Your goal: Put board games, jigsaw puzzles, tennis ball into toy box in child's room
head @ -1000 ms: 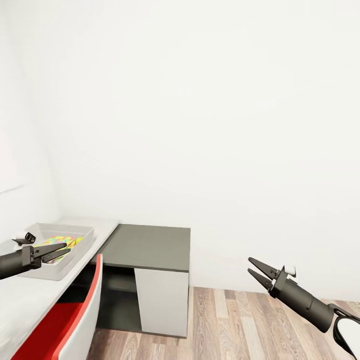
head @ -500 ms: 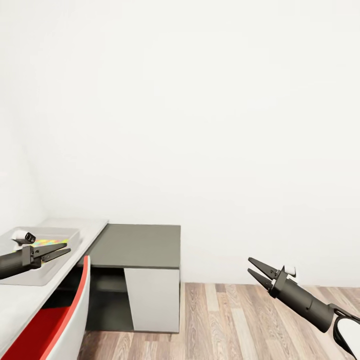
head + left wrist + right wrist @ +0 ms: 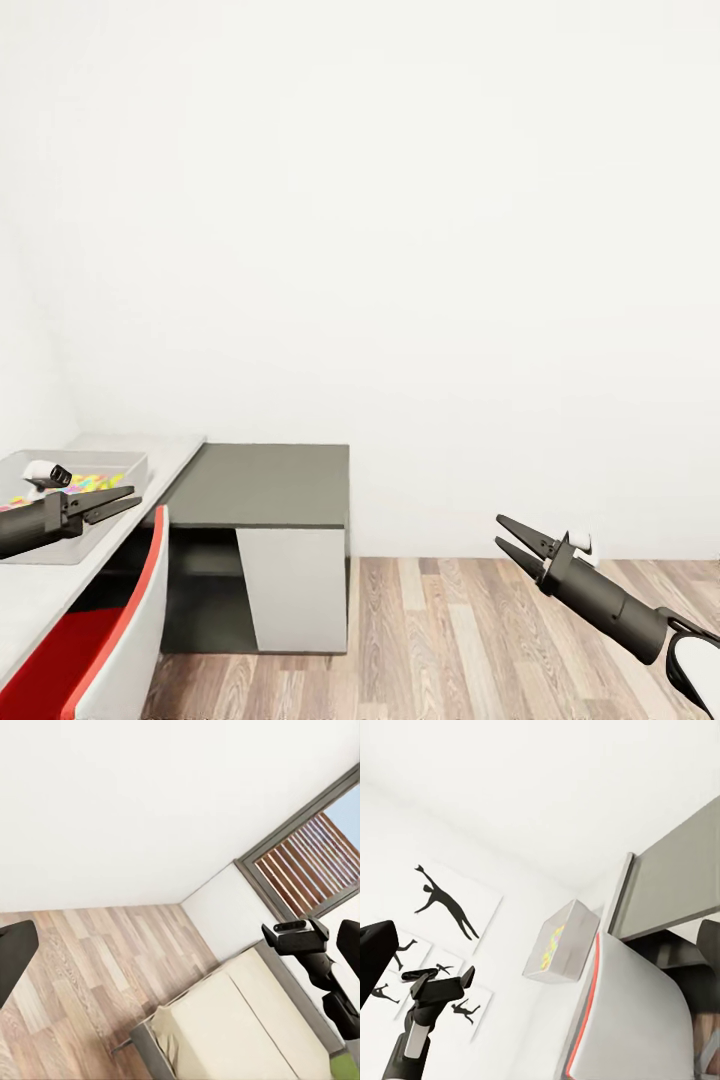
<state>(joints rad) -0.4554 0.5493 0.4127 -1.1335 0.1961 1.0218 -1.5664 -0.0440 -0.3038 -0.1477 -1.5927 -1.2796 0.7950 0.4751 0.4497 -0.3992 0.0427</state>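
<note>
The toy box sits on the pale grey table at the far left of the head view. Bright jigsaw puzzle pieces lie inside it. My left gripper hovers open in the air, nearer than the box and not over it, with nothing between its fingers. My right gripper is open and empty over the wood floor, far right of the table. The right wrist view looks at the toy box from the side, with colours inside. A beige bed shows in the left wrist view. The board games and tennis ball are out of view.
A red and white chair is tucked at the table. Right of the pale top lies the lower dark grey section with its white panel. A white wall stands behind. A dark-framed window is beside the bed.
The head view has turned right, so the table, toy box and chair have slid left in the picture. Both grippers keep their places and stay open.
</note>
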